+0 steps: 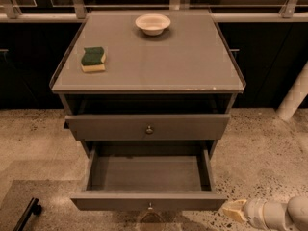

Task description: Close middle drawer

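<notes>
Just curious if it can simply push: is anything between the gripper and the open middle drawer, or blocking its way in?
Nothing visible does. The gripper is just right of the middle drawer, near its front corner, and the drawer looks empty inside.
</notes>
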Controlling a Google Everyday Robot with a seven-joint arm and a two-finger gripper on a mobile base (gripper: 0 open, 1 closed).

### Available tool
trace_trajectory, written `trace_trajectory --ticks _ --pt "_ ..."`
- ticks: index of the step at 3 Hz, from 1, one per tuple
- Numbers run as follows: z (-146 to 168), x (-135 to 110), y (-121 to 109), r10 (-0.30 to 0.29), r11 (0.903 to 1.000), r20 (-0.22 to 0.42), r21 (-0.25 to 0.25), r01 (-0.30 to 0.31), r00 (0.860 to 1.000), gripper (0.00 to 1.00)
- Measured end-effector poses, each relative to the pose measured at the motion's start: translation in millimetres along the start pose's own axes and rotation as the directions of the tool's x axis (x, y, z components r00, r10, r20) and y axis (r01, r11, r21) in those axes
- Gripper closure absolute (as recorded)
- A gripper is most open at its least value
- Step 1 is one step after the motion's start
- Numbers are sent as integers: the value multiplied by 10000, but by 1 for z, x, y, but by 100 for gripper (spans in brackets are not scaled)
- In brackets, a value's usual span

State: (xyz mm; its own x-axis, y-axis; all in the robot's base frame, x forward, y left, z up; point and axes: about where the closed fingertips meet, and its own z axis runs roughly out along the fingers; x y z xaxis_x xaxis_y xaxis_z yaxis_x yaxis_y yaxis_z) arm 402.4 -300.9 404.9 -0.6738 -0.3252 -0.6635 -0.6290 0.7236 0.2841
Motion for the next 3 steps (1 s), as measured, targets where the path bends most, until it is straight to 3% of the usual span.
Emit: trace_trajectory --ticks 1,2,3 --pt "22 -16 -1 -242 9991 61 -349 244 9997 100" --pt "22 -16 -1 -243 9991 62 -351 245 9997 100" --pt "57 -41 -16 -290 9975 187 -635 301 9994 100"
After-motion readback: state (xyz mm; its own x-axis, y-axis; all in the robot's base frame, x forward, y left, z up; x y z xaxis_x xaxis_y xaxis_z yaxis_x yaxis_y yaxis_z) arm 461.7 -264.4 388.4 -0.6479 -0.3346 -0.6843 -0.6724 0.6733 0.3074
